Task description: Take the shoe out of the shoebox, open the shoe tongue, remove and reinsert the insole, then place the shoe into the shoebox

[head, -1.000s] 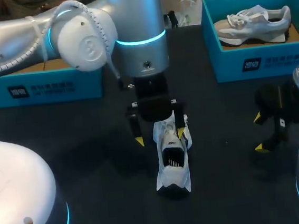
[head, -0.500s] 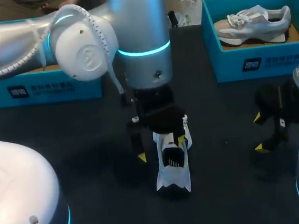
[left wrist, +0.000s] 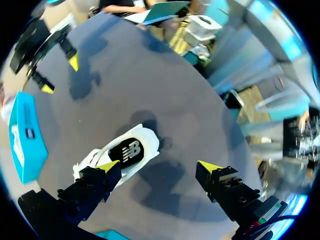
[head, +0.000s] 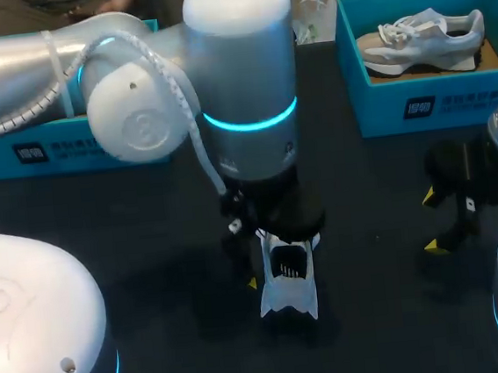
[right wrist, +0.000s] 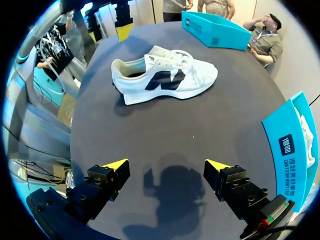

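My left gripper points straight down at the table from a near-vertical wrist, and its fingers stand wide apart with nothing clamped. The white shoe lies on its sole just ahead of one finger. That yellow tip overlaps the shoe's edge, though I cannot tell if it touches, and the other finger hangs over bare table, well off the shoe. From the head camera my wrist hides most of this, leaving only the heel half of the shoe and one yellow tip beside it.

My right gripper sits low over the table with its fingers also spread and nothing between them. Its wrist camera shows the whole shoe side-on, well ahead of the fingers, with a dark mark on its flank. The left shoebox is beyond my left arm. The right shoebox, beyond my right gripper, holds a second shoe.
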`<state>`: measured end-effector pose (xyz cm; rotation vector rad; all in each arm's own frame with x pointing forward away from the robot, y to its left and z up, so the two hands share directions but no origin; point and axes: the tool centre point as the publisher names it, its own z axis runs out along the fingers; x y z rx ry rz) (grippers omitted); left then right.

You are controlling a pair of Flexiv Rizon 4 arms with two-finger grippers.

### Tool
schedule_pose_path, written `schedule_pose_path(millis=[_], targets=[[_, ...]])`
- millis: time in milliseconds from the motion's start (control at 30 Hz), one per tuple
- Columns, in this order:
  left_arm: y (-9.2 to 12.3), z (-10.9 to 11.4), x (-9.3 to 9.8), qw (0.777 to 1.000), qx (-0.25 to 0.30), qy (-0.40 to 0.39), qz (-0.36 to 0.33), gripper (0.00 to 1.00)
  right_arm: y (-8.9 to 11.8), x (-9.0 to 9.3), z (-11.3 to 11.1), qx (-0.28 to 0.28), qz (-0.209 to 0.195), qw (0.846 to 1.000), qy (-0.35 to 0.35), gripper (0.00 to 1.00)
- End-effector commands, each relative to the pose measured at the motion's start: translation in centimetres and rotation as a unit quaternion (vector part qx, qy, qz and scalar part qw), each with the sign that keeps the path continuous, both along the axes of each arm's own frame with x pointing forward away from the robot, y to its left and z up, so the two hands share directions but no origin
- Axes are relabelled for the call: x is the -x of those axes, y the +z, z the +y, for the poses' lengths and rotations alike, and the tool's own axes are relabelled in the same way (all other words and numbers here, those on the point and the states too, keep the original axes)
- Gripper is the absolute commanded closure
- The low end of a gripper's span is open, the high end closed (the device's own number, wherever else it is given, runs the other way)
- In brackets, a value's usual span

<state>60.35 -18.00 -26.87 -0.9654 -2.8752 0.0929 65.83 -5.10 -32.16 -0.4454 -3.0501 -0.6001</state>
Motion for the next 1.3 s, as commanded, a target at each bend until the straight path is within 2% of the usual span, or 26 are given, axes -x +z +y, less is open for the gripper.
schedule_pose_path(millis=[33,133,367,967,1300], targets=[[-1.5,-0.4,1.3,0.986,0.006,0.160,-0.050,0.00,0.0,0.1,0.0,0.001,-0.001,1.000,-0.001,0.00],[-2.4,-0.6,1.4,0.979,0.009,0.193,-0.060,0.00,0.0,0.1,0.0,0.001,-0.001,1.000,-0.001,0.00],[-3.6,-0.9,1.8,0.974,0.023,0.216,-0.066,0.00,0.0,0.1,0.0,0.001,-0.001,1.000,-0.001,0.00],[-7.6,-3.0,0.8,0.972,0.017,0.227,-0.059,0.00,0.0,0.1,0.0,0.001,-0.001,1.000,-0.001,0.00],[-10.2,-3.8,1.3,0.973,0.008,0.226,-0.042,0.00,0.0,0.1,0.0,0.001,-0.001,1.000,-0.001,0.00]])
